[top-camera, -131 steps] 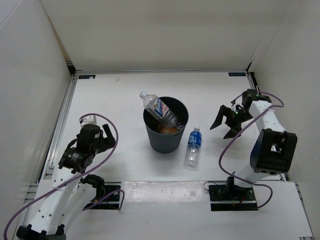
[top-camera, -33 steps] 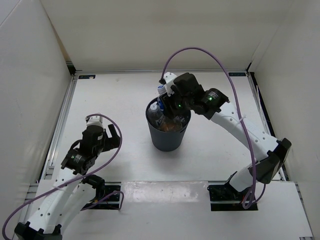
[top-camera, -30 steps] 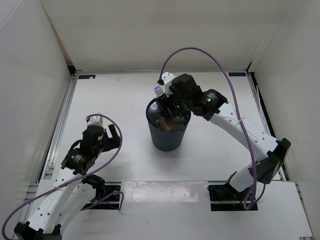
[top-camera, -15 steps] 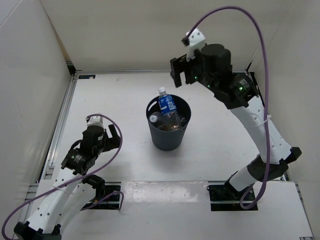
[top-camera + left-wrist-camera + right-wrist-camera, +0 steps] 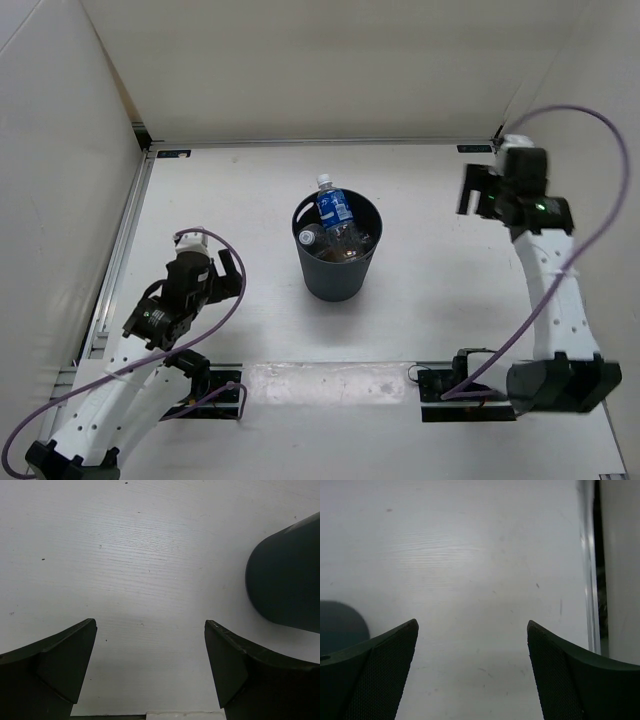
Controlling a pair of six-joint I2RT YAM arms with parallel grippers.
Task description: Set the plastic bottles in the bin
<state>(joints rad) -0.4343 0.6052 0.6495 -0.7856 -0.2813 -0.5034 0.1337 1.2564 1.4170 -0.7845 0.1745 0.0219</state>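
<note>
The bin (image 5: 336,282) stood near the middle of the white table (image 5: 440,300), between the two arms. The blue-labelled bottle (image 5: 336,210) leaned inside it, its white cap poking above the far rim. A second clear bottle (image 5: 313,236) lay lower in the bin, just beside the first on its left, with its cap toward the left wall. An orange tint showed deep in the bin beneath them, too dim to make out as any one thing. The left tool (image 5: 150,625) hung low over the table to the left of the bin, its jaws spread wide with nothing between them; the bin's dark wall filled the right edge of its wrist view. The right tool (image 5: 472,625) was raised near the far right corner, well apart from the bin, jaws wide apart and holding nothing, with bare table beneath it
</note>
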